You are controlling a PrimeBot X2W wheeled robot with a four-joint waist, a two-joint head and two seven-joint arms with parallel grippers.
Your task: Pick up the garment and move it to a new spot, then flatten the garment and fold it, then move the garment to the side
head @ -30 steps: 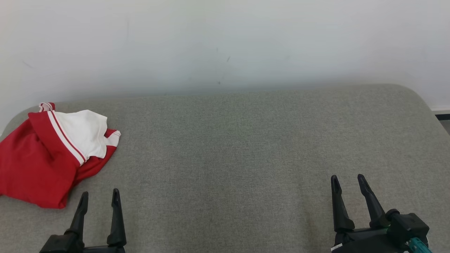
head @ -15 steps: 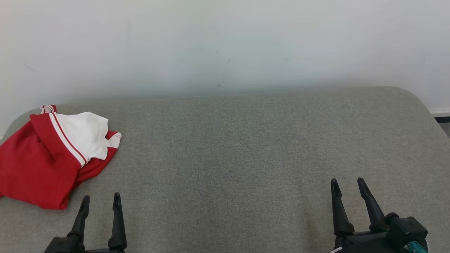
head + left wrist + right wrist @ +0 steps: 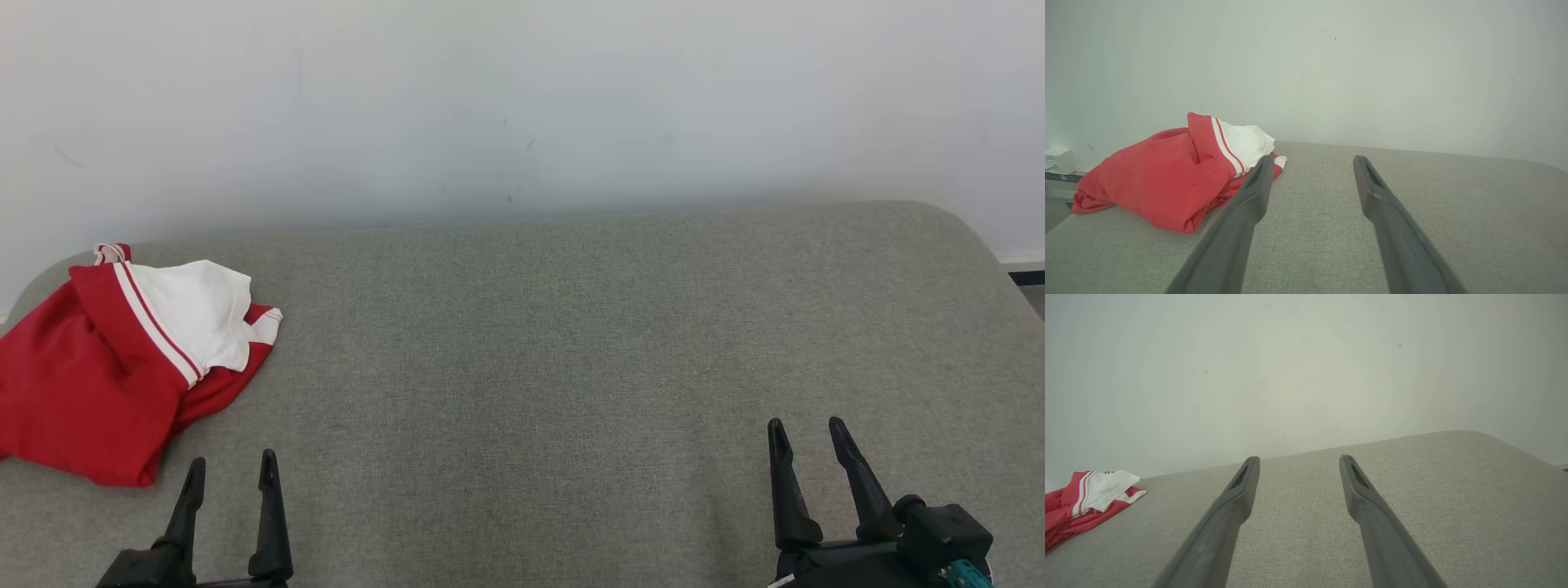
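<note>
The garment [image 3: 106, 367] is a red and white piece with striped trim, lying bundled at the far left of the grey fabric surface [image 3: 555, 343]. In the left wrist view the garment [image 3: 1167, 175] sits just ahead and to the left of my fingers. From the right wrist camera the garment [image 3: 1086, 502] is far off at the left edge. My left gripper [image 3: 231, 465] is open near the front edge, just right of the garment's front corner and apart from it. At the lower right my right gripper [image 3: 807, 431] stands open with nothing between its fingers.
A pale wall [image 3: 522, 106] rises directly behind the surface. The surface's rounded right corner [image 3: 963, 224] drops off toward a dark strip of floor [image 3: 1029, 273]. A small white box [image 3: 1059, 160] stands beyond the left end in the left wrist view.
Both grippers have stayed almost still. The picture shifted a little between the earliest frame and now, so the camera moved. The garment lies where it was.
</note>
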